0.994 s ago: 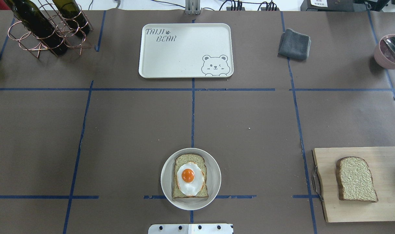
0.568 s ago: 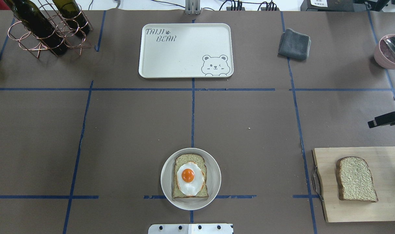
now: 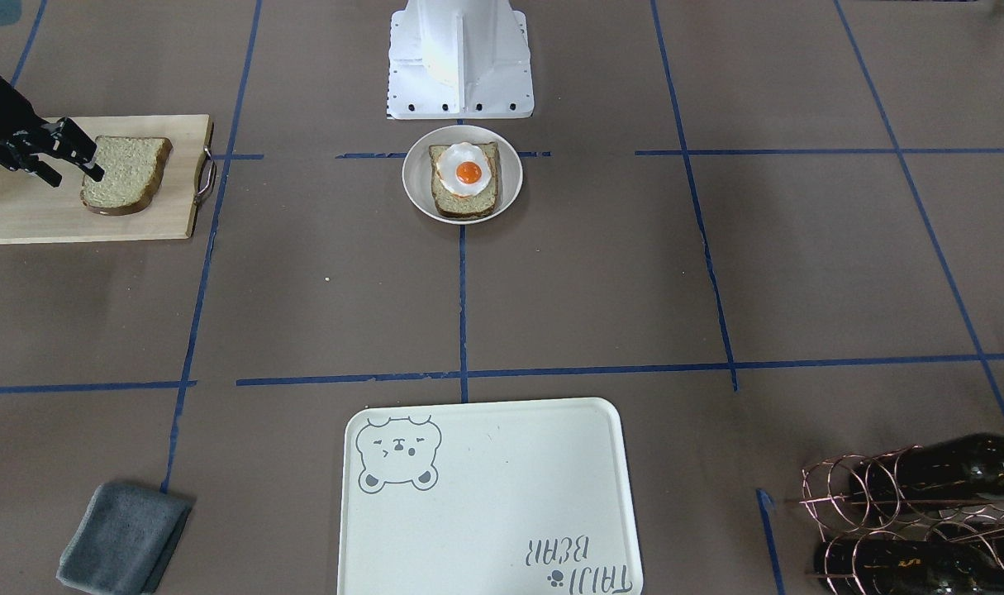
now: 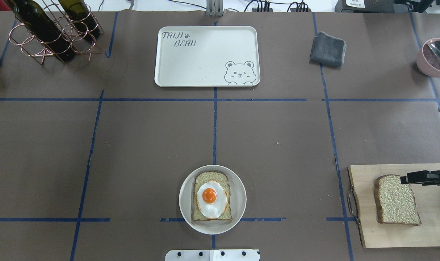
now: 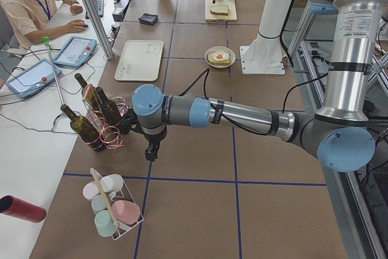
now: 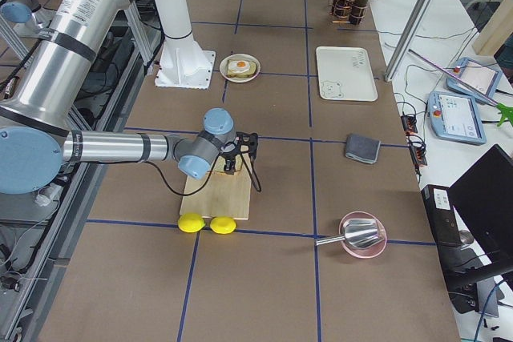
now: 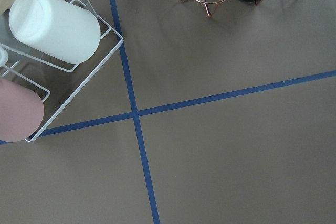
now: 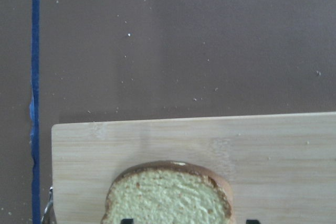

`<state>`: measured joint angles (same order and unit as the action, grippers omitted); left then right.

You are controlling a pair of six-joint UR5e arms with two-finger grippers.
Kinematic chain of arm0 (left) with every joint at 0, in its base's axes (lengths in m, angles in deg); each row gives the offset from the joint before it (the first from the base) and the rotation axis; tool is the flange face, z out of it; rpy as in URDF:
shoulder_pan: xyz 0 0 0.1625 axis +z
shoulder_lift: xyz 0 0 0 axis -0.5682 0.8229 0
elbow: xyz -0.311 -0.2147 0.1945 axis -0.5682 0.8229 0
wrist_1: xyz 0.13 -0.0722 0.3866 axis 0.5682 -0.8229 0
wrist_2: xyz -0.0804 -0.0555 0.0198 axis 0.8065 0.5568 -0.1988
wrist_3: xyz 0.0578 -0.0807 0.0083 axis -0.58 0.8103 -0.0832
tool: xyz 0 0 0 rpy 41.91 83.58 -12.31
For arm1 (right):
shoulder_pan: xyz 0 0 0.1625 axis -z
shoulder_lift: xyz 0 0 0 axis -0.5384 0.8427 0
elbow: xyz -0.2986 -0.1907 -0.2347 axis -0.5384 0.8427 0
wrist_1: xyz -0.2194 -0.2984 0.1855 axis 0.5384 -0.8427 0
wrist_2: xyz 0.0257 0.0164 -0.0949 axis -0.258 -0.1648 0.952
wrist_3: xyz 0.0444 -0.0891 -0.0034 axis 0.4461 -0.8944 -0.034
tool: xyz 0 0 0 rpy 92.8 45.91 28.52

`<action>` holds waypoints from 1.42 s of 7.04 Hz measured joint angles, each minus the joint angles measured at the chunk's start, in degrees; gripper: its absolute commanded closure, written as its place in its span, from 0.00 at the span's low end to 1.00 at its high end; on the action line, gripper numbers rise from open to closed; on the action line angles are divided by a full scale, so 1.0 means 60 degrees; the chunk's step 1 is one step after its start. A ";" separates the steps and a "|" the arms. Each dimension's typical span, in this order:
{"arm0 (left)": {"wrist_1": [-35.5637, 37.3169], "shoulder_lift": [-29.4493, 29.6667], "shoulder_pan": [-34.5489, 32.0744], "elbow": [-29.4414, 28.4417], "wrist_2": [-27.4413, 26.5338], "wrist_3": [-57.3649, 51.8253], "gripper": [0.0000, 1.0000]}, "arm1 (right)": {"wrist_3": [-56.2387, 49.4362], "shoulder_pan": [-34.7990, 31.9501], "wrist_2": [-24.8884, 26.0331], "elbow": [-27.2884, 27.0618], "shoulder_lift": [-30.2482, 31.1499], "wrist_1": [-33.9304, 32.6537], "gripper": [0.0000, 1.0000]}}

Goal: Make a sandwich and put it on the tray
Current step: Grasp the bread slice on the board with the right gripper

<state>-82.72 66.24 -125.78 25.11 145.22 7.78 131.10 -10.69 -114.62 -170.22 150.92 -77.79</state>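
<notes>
Right hand (image 3: 78,178), fingers spread, hangs over the speckled tan bread slice (image 3: 128,172) by the right edge of the table (image 3: 551,289), likely for pickup.

Tray (image 4: 205,58): grey lettering "TAIJI BEAR" with paw print, top-left corner in overhead view.

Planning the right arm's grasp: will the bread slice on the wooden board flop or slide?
The speckled tan bread slice looks thick with a firm dark crust, so probably stiff. Lying flat on the light wooden cutting board, it may slide if nudged.
</notes>
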 measured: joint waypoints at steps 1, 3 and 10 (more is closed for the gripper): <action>-0.0025 0.0001 0.0002 -0.0004 0.0001 0.0012 0.00 | 0.0529 0.0263 0.0014 -0.0001 0.0118 0.0215 0.40; -0.0058 0.0005 0.0002 -0.0010 0.0002 0.0018 0.00 | 0.1198 0.0614 0.0030 0.0156 0.0174 0.0443 0.39; -0.0079 0.0006 0.0002 -0.0014 0.0002 0.0019 0.00 | 0.1285 0.0947 0.0053 0.0616 0.0180 0.0503 0.53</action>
<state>-83.20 66.28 -125.77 25.03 145.23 7.89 138.81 -5.01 -114.31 -166.52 152.00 -74.77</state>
